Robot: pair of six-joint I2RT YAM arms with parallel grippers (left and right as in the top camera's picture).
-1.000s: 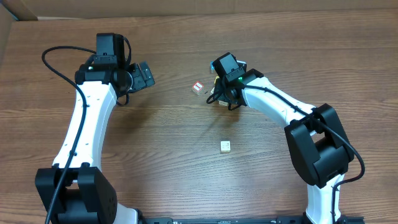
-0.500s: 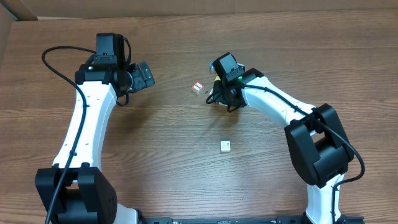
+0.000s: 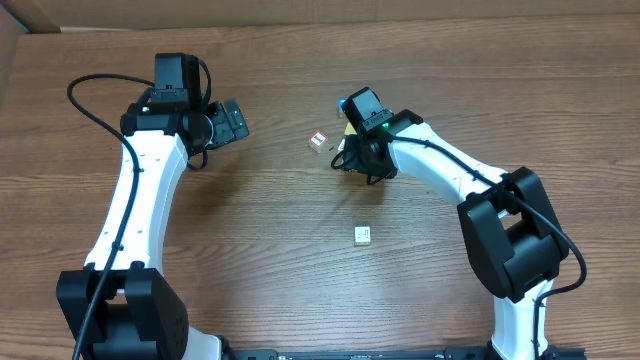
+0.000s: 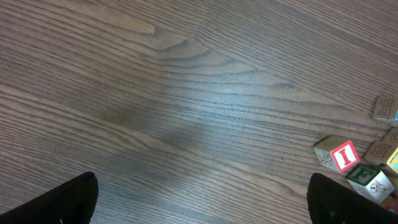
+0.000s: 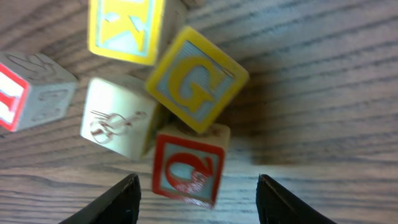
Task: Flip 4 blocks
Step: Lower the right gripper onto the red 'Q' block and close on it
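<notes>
Right gripper [image 5: 202, 198] released, jaws apart over the blocks [image 5: 118, 124]: red block [image 5: 186, 167] lies between its fingers [image 5: 121, 200] untouched, yellow G block [image 5: 196, 87] at its 12 o'clock. Left gripper [image 4: 202, 198] wide open, empty, at 9 o'clock of the blocks.

L fingers [image 4: 62, 202] spread wide, R fingers [image 5: 118, 202] parted

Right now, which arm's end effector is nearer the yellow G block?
Right. The right end effector hangs close above the yellow G block; the left end effector sits well away, beyond the red I block.
</notes>
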